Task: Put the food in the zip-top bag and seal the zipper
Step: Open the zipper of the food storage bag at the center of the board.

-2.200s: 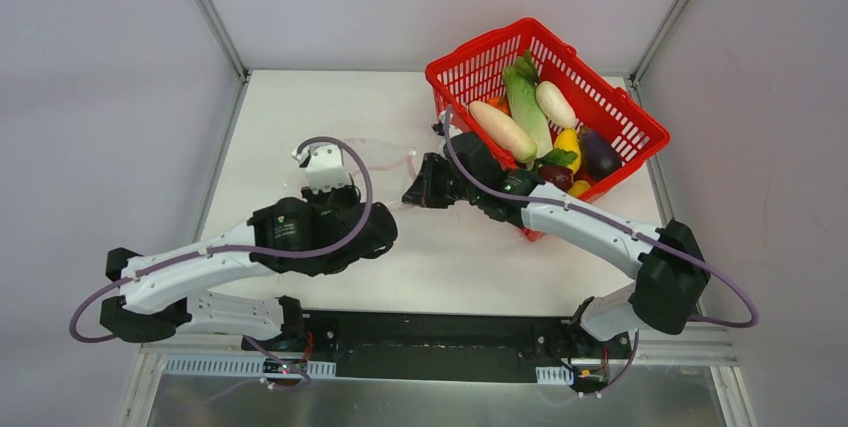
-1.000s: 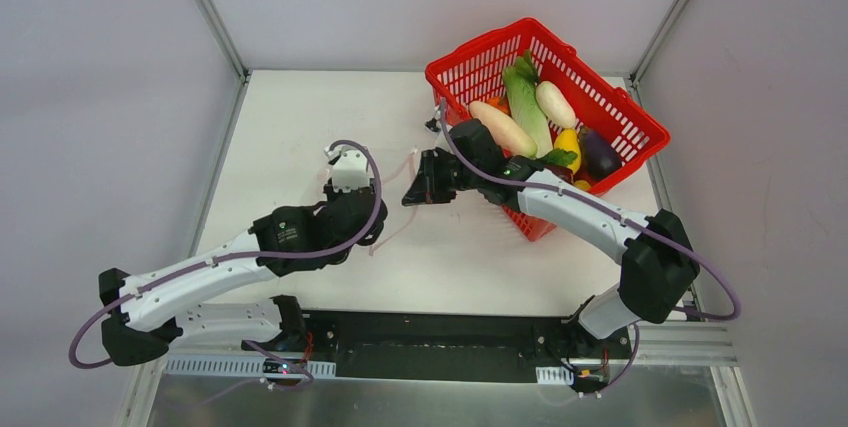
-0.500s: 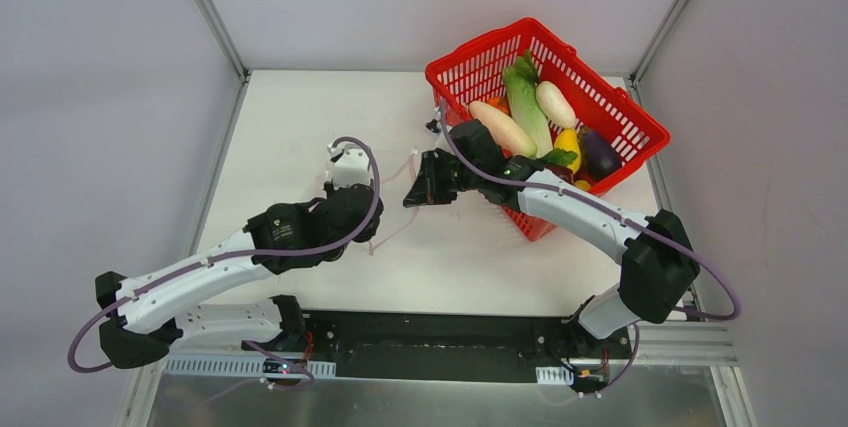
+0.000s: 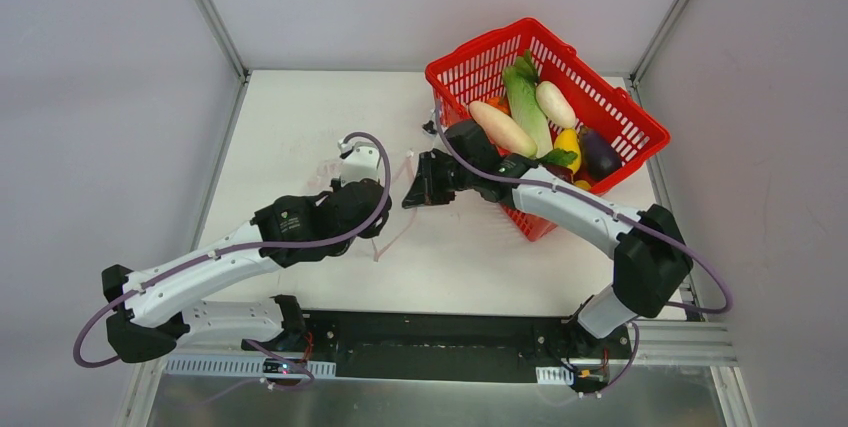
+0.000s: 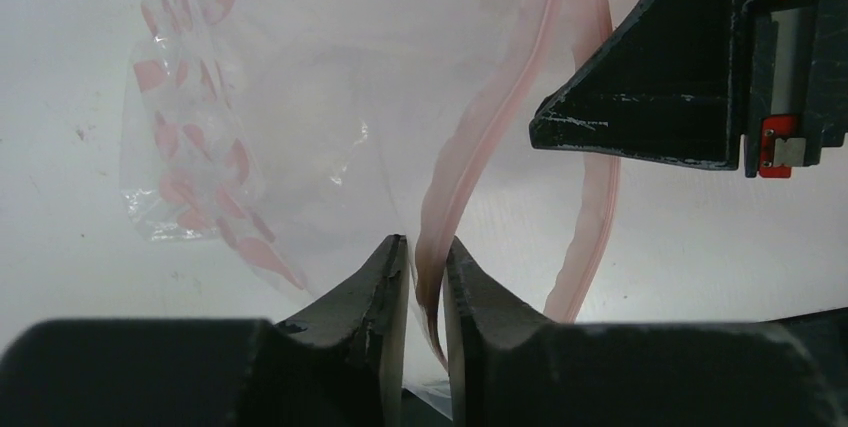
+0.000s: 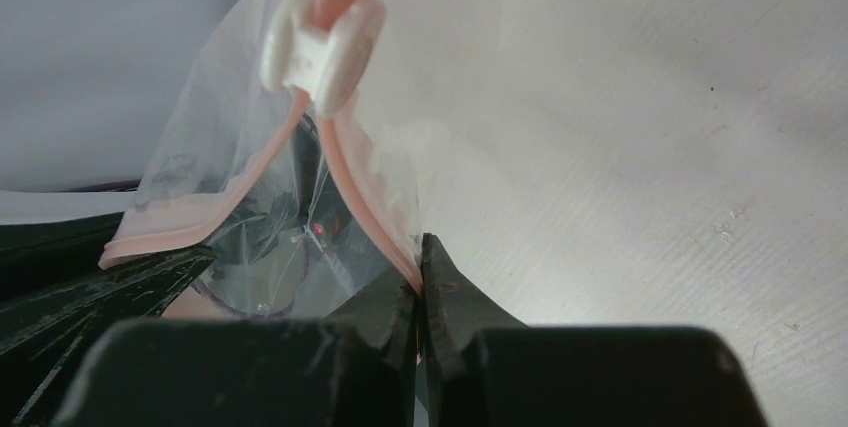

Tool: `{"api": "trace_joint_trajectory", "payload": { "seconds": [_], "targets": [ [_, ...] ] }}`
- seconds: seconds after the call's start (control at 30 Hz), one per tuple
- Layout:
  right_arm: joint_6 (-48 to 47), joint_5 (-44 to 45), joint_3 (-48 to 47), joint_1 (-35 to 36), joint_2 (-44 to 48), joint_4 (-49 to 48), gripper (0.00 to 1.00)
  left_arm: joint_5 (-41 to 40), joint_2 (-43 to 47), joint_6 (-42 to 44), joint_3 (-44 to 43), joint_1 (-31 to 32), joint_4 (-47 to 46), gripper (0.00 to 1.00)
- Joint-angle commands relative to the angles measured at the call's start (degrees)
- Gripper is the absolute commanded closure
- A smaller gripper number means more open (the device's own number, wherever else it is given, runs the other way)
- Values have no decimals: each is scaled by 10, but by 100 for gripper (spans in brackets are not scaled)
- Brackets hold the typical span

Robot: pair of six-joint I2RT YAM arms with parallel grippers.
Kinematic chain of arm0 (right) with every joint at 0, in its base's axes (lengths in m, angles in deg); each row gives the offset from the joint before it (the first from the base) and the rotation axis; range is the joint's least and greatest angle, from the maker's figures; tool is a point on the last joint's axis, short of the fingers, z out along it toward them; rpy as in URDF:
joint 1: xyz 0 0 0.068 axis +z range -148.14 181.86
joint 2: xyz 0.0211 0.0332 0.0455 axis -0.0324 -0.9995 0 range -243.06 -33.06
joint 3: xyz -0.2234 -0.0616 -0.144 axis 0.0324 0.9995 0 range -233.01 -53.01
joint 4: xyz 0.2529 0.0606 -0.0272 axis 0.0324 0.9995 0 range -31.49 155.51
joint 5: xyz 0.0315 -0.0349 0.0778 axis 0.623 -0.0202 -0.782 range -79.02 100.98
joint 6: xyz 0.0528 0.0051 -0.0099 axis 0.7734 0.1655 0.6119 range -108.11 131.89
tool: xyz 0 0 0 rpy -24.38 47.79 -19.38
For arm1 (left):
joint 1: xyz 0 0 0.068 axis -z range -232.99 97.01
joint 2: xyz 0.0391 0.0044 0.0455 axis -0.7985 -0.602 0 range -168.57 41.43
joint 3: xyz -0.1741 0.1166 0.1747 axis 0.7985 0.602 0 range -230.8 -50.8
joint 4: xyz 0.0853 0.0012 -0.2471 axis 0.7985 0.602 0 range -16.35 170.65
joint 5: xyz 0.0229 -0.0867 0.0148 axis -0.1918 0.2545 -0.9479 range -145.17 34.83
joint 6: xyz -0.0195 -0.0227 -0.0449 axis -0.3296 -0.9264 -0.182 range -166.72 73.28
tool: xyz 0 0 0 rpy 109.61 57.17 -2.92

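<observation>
**Top view.** Shows a white desk [image 4: 300, 117] with two arms reaching in from the near edge toward its middle. Puts the left hand [image 4: 365, 185] and the right hand [image 4: 414, 189] close together, tips facing. Catches the zip-top bag [image 4: 395, 209] between them, clear and hard to make out against the desk, marked only by thin pink lines. Places a red mesh basket [image 4: 478, 62] at the far right, just behind the right arm, with all the food [image 4: 528, 115] inside: long white pieces, a green leafy one, yellow and dark purple ones.

**Left wrist view.** Looks along the left hand's two dark fingers [image 5: 385, 292], pressed nearly together and pinching one lip of the zipper [image 5: 470, 137], a pale pink strip rising from the grip. Shows the second lip curving away to the right, leaving the mouth agape. Shows the bag's clear crinkled body to the left, printed with pink-red spots. Frames one dark finger of the right hand at upper right, beside the strip.

**Right wrist view.** Looks along the right hand's fingers, squeezed together on the other pink lip. Follows both lips upward to a white slider [image 6: 320, 42], the meeting point of the two. Glimpses a dark, blurred shape through the clear film at lower left.
</observation>
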Motion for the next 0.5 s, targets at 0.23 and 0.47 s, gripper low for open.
{"api": "trace_joint_trajectory", "payload": {
  "seconds": [0.23, 0.47],
  "targets": [
    [-10, 4, -37, 2, 4, 2, 87, -4, -9, 2, -29, -2, 32, 100],
    [-38, 30, -51, 0, 23, 36, 59, -57, -24, -63, -33, -3, 49, 100]
  ]
}}
